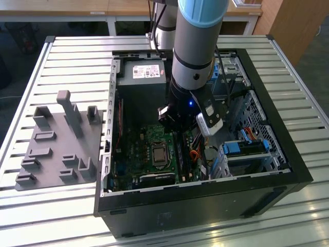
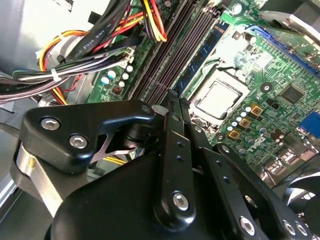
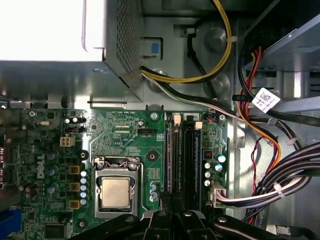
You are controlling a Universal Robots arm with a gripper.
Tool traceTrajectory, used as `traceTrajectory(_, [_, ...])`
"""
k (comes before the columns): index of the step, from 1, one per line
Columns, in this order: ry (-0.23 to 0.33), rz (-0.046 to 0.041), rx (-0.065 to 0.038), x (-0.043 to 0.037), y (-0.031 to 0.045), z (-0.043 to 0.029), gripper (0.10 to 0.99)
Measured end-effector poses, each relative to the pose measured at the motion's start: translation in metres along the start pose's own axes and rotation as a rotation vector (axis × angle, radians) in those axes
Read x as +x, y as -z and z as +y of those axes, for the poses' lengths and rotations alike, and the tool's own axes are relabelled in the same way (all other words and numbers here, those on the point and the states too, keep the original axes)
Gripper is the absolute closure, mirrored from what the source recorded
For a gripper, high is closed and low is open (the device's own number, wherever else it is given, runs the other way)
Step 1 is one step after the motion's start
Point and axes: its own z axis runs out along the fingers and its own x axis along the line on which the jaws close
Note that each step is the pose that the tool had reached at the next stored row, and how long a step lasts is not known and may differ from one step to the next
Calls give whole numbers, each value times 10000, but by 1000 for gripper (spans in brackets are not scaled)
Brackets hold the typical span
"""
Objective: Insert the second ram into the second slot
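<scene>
Exterior view: the arm (image 1: 193, 62) reaches down into the open computer case (image 1: 205, 193) lying on the slatted tabletop (image 1: 61, 62), with its wrist low over the motherboard (image 1: 149, 154). In the second wrist view the gripper (image 2: 172, 97) has its jaws drawn close together, their tips at one end of the second ram (image 2: 200, 57). This thin blue stick stands in the slot nearest the processor socket (image 2: 220, 100). I cannot tell whether the jaws pinch it.
</scene>
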Motion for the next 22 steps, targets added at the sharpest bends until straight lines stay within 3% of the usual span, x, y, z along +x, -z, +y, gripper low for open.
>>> traceTrajectory(22, [-55,19,-4,-15,-47,-38,973])
